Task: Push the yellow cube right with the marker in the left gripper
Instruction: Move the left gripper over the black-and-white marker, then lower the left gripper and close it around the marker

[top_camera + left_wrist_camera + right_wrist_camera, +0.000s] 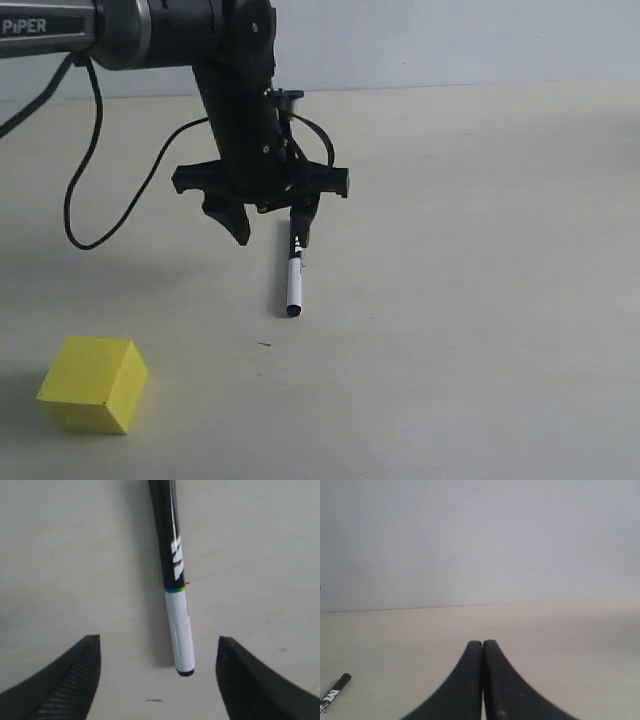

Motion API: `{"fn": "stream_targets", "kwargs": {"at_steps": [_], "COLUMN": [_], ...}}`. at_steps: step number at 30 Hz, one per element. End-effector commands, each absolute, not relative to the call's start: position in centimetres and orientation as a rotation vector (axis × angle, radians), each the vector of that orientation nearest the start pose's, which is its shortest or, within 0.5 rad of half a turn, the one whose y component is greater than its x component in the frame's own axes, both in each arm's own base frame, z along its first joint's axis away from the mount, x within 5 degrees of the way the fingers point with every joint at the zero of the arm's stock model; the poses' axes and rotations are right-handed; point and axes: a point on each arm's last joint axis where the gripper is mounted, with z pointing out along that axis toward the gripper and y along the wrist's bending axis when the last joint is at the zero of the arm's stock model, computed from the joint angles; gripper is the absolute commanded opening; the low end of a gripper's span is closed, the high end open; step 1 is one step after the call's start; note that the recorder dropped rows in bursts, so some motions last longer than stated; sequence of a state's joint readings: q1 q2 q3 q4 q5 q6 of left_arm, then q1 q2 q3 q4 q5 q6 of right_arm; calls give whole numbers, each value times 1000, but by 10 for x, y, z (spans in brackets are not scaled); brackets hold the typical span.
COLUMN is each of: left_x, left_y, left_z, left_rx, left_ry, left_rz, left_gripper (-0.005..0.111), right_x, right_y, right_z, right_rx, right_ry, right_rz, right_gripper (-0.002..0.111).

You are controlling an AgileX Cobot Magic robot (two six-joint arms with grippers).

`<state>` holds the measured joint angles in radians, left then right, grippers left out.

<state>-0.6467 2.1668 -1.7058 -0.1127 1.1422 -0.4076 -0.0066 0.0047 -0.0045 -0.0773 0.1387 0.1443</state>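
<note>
One arm point(60, 30) marked "PiPER", left end effector point(272, 236) splayed above marker point(294, 285), cap lettering perhaps "M", right end effector point(482, 646) closed

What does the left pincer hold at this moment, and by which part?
Nothing: the left pincer is open, and the marker lies on the table between its fingers, touching neither.

"PiPER", white letters, on grey arm point(60, 40); white lettering on marker point(172, 575) cap unreadable
</note>
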Motion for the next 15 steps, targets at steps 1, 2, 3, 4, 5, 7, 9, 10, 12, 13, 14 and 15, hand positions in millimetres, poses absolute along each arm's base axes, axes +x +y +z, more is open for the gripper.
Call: {"fn": "stream_targets", "kwargs": {"at_steps": [1,2,3,4,5,7,9,10,12,13,14,15], "left_x": [341,339,338,338,337,335,332,331,328,328,328,328], "left_y": [-279,-281,-282,-284,-286,-290,-295,-298,-303,-304,-305,-306], "left_z": [161,158,155,152,150,148,146,146,144,144,143,142], "left_rx": [316,320,319,324,333,327,326,333,339,333,324,317], "left_ry": [3110,3102,3095,3097,3094,3098,3098,3091,3082,3077,3076,3073], "left_rz": [-79,-42,-5,9,6,-29,-58,-67,-76,-83,-85,-91], "left_gripper": [64,64,64,64,64,64,64,64,64,64,64,64], "right_x": [56,56,56,56,56,56,56,56,56,56,56,56], "right_y": [-1,-1,-1,-1,-1,-1,-1,-1,-1,-1,-1,-1], "right_z": [201,201,201,201,201,201,201,201,201,201,201,201], "right_rx": [62,62,62,63,63,63,63,63,63,63,63,63], "right_ry": [1616,1616,1616,1616,1616,1616,1616,1616,1616,1616,1616,1616], "right_rz": [34,34,34,35,35,35,35,35,35,35,35,35], "right_gripper": [0,0,0,0,0,0,0,0,0,0,0,0]}}
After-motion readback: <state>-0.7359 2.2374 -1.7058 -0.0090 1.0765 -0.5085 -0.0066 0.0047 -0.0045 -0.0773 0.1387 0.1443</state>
